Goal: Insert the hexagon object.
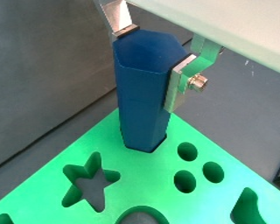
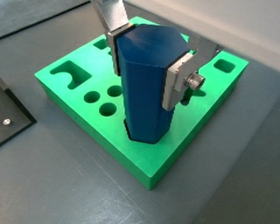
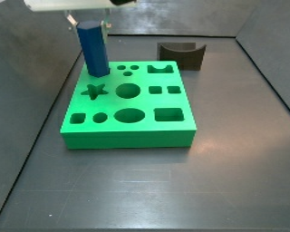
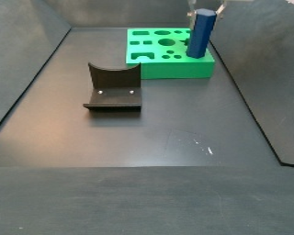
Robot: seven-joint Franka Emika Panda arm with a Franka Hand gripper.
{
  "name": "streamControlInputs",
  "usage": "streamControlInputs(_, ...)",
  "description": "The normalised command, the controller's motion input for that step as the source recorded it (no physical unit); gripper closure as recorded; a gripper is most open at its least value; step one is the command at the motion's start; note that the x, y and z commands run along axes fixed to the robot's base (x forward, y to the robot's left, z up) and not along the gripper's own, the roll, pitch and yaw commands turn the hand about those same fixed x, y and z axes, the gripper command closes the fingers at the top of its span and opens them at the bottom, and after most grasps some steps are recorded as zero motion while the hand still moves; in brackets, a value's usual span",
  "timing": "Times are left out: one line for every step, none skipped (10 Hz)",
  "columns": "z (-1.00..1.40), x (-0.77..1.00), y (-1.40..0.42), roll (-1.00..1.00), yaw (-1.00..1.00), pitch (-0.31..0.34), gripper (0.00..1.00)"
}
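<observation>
The hexagon object, a bright blue faceted rod, stands upright between the fingers of my gripper. The silver finger plates press its upper part from two sides in both wrist views. Its lower end meets the green board at a corner, where it seems to sit in a hole; how deep I cannot tell. In a side view the rod stands at the board's far left corner under the gripper. It also shows in a side view.
The board carries star, round and other shaped holes. A dark grey block with a curved notch lies behind the board's right side, and shows nearer the camera in a side view. Dark walls ring the floor.
</observation>
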Motion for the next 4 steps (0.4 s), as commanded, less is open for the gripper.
streamControlInputs(-0.42,0.06,0.01,0.14,0.00,-0.013,1.00)
streamControlInputs(-0.30,0.01,0.08,-0.06,0.00,-0.053,1.00)
streamControlInputs(0.00,0.00,0.00,-0.02,0.00,0.000,1.00)
streamControlInputs(0.00,0.00,0.00,0.00,0.00,0.000,1.00)
